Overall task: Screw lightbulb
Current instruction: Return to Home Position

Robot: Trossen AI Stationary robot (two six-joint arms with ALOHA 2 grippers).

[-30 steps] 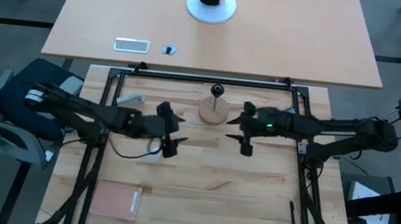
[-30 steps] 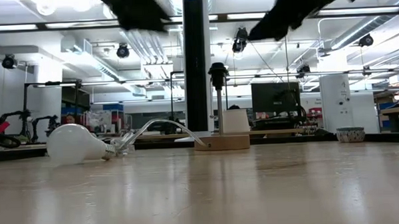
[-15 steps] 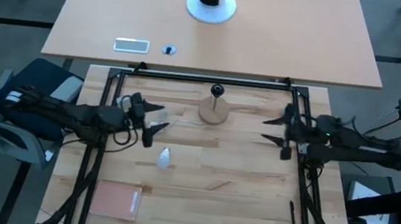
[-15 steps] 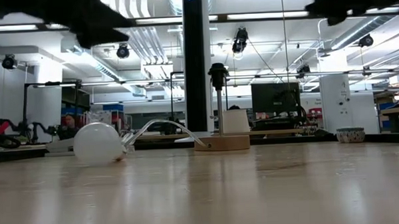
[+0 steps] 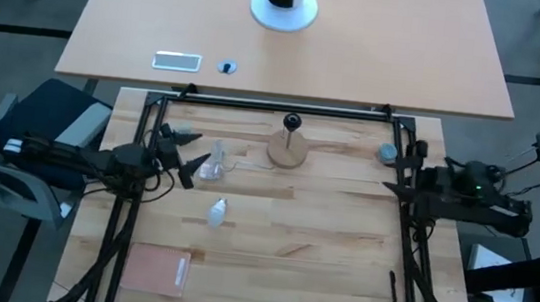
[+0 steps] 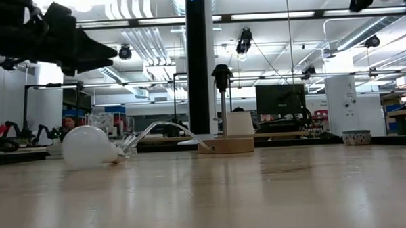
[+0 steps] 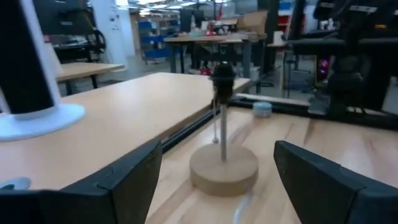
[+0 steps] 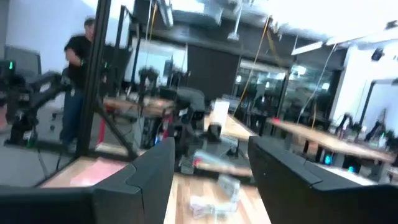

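1. The wooden tabletop (image 5: pixel 319 262) fills the middle of the rig, and its boards are pale and glossy from where I stand.
2. The left gripper (image 5: pixel 189 155) hangs over the tabletop's left side with its fingers spread wide and nothing between them. The right gripper (image 5: pixel 400 173) sits at the right edge, its fingers also apart and holding nothing.
3. The lamp stand (image 5: pixel 288 151), a thin black socket stem on a round wooden disc, stands upright at the middle rear.
4. A clear wrapper (image 5: pixel 210 163) lies crumpled just beside the left gripper's fingers, between them and the stand.
5. The lightbulb (image 5: pixel 218 209) is frosted white, a round globe narrowing to a grey screw base. It lies on its side on bare wood left of centre. It is near the wrapper, on the side away from the stand, and apart from both grippers.
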